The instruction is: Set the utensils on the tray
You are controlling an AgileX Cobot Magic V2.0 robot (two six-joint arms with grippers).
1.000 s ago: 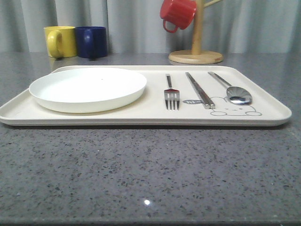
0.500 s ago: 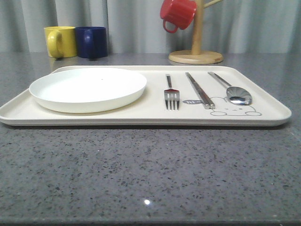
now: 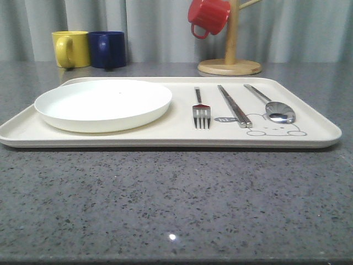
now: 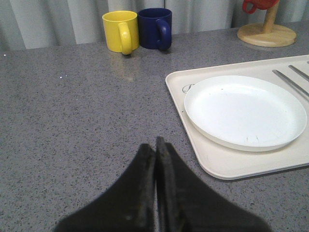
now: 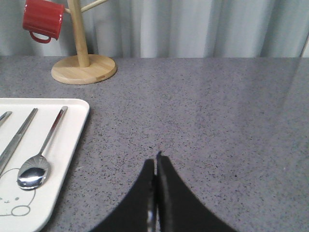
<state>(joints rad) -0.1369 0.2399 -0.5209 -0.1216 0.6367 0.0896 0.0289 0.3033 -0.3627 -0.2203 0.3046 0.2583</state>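
Tray (image 3: 309, 118) lay flat on grey tabletop (image 3: 176, 204), long side toward near edge. Fork (image 3: 201, 109), chopsticks (image 3: 234, 105) and spoon (image 3: 274, 106) rested side by side on tray's right half, apart from each other, handles toward far edge. Spoon nearest tray's right edge, bowl just above rabbit drawing (image 3: 274, 128); chopstick tips just beside the "hi" bubble. White plate (image 3: 103, 104) took up tray's left half, clear of fork. Nothing lying across or on top of the utensils.

Beyond tray's far edge: yellow mug (image 3: 70, 48) and blue mug (image 3: 107, 49) touching side by side toward far left corner of tabletop; wooden stand (image 3: 230, 62) behind tray's right half, red mug (image 3: 208, 17) hanging from it. Grey curtain behind.

Left gripper (image 4: 155, 145) hung over bare tabletop off tray's left edge, fingers pressed together, nothing between. Right gripper (image 5: 156, 162) over bare tabletop off tray's right edge, fingers likewise pressed together, holding nothing, well apart from spoon.
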